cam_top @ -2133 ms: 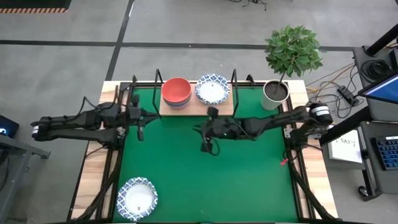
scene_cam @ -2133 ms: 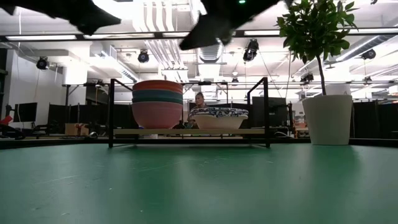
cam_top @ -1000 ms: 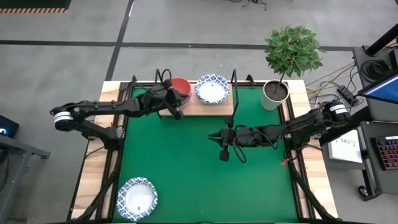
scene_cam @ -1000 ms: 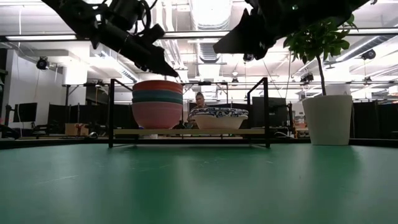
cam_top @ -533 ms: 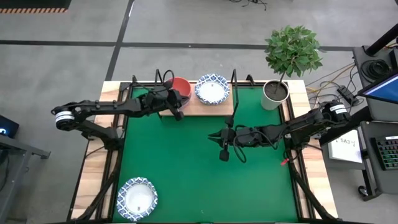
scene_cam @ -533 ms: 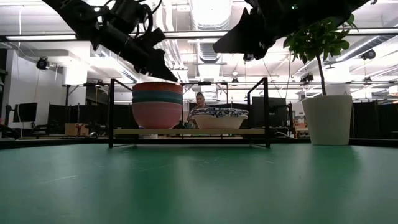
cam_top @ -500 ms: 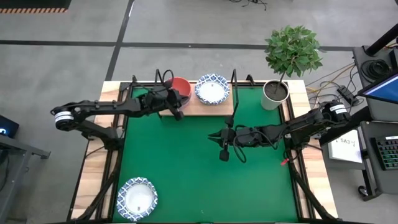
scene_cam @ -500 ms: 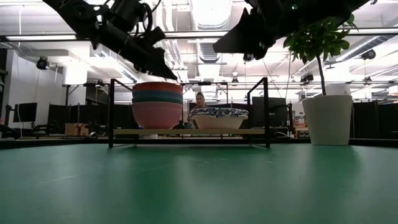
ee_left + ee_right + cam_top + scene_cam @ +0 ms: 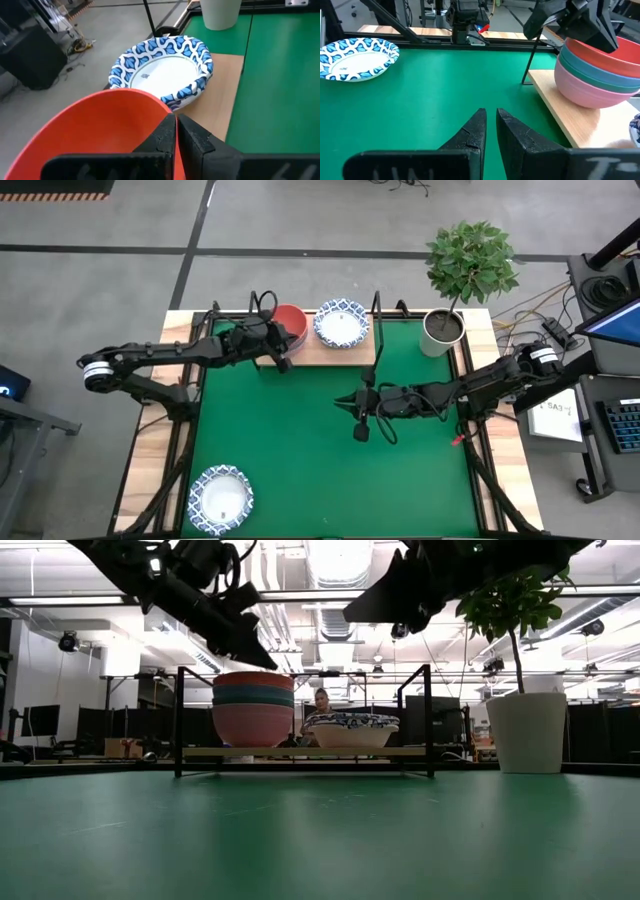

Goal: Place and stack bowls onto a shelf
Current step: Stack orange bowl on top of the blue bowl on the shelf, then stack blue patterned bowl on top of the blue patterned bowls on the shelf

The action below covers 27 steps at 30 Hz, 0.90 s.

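Note:
A stack of plain bowls, red on top and pink at the bottom, stands on the left part of the light-wood shelf. White bowls with blue patterned rims stand on the shelf beside the stack. Another patterned bowl rests on the table's near left corner. My left gripper is shut, just above the near side of the red bowl's rim. My right gripper is shut and empty, above the middle of the green mat. My left gripper hangs with shut fingers slanting down over the near part of the red bowl's rim. I cannot tell whether the fingertips touch the rim. The bowl sits level on top of the stack.
A white pot with a green plant stands at the far right, beside the shelf. Black wire uprights rise at the shelf's ends. The green mat lies between the shelf and the near bowl.
My left gripper has moved in from near the table's left side to over the red bowl, still shut. The bowls have kept still.

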Tool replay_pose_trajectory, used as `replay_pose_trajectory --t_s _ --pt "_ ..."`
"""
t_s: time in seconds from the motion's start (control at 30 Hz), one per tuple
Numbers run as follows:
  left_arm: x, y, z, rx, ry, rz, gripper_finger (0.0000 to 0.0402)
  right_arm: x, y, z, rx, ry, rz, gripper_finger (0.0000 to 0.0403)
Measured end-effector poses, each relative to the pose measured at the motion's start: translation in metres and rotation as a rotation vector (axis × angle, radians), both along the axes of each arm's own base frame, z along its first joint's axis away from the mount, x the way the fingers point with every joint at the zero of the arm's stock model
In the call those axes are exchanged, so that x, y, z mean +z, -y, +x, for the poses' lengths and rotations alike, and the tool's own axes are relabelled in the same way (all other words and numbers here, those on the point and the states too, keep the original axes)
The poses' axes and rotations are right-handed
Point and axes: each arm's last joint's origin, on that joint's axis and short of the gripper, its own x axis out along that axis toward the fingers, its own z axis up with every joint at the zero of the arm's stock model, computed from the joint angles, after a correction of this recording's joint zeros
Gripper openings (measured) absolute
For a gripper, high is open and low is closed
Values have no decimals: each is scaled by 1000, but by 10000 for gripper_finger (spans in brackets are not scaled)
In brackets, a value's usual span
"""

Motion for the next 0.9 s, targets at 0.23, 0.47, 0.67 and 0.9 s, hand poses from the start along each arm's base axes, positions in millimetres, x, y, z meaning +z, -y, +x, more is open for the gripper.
replay_pose_trajectory --t_s 0.23,0.47,0.67,0.9 --pt "-4 0 1 29 9 -62 0 0 -2 0 11 -4 -15 34" --pt "-4 3 3 39 39 -103 0 -1 -4 -1 21 -19 -28 34" --pt "47 15 8 -2 115 -99 0 12 1 -3 -103 59 -141 34" --pt "82 68 -1 -80 -111 -325 0 -1 -13 -10 -38 -40 -164 34"
